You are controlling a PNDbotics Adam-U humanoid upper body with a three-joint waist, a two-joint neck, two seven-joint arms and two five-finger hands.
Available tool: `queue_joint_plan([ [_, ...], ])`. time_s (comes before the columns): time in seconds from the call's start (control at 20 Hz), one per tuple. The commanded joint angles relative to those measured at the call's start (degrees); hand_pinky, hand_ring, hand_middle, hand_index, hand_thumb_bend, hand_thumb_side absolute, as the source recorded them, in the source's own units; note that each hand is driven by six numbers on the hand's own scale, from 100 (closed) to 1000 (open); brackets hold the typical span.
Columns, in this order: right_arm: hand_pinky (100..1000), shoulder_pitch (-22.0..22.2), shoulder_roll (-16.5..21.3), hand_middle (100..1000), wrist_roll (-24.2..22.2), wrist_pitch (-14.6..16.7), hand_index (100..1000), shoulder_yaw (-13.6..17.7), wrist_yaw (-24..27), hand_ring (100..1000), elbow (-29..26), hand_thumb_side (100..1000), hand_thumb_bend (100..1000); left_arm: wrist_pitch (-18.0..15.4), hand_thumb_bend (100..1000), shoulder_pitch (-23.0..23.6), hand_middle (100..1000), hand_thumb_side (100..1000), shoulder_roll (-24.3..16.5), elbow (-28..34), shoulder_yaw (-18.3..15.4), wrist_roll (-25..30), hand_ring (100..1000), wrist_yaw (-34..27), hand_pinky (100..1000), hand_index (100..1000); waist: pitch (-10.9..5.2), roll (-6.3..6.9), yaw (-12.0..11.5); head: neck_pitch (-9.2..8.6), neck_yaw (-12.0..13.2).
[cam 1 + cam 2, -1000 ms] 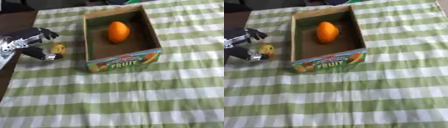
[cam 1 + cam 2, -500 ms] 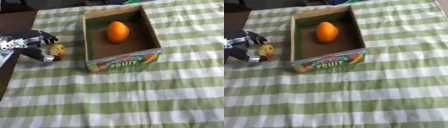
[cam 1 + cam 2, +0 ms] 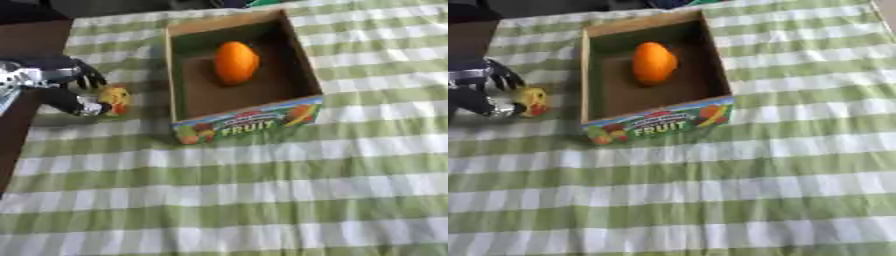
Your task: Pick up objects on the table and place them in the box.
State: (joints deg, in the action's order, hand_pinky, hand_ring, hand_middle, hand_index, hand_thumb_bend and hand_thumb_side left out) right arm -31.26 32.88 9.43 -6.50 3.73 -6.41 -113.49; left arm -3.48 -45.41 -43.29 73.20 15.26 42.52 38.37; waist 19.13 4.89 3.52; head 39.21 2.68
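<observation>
Left hand [image 3: 61, 85] came in at the left edge of the table, well left of the box [image 3: 179, 87]. Fingers were curved, thumb low and the others above, bracketing a small yellow object [image 3: 115, 99] with a red-orange patch. Object sat on the green-and-white checked cloth [image 3: 262, 200], just left of the box's left wall, at the hand's fingertips. Contact looked likely at the thumb tip, but whether the fingers had actually closed on it could not be told. Box stood open-topped, "FRUIT" printed on its near face. An orange fruit [image 3: 235, 61] lay inside, toward the far half of the box floor. Right hand was out of view.
</observation>
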Motion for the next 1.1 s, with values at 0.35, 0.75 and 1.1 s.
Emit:
queue_joint_plan([
  [0.35,770,-0.3,0.3,649,-0.2,0.2,850,1.4,0.6,745,-1.1,948,100,1.6,329,-1.2,734,681,-0.7,3.1,-1.8,5.3,756,0.7,576,868,-0.6,-0.17,0.2,-0.37,0.3],
  [0.75,771,0.0,-0.1,646,-0.3,0.0,848,1.9,0.8,745,-1.1,952,100,0.4,356,-1.2,730,683,-0.1,2.6,-1.2,6.2,752,1.4,568,870,-0.22,-0.08,0.4,-0.52,0.5],
  [1.1,772,0.2,-0.3,644,-0.8,0.0,848,2.1,1.0,746,-1.1,955,100,0.3,274,-1.3,688,610,0.1,1.9,-1.0,5.1,724,4.3,533,835,-0.06,-0.03,0.5,-0.53,0.6],
])
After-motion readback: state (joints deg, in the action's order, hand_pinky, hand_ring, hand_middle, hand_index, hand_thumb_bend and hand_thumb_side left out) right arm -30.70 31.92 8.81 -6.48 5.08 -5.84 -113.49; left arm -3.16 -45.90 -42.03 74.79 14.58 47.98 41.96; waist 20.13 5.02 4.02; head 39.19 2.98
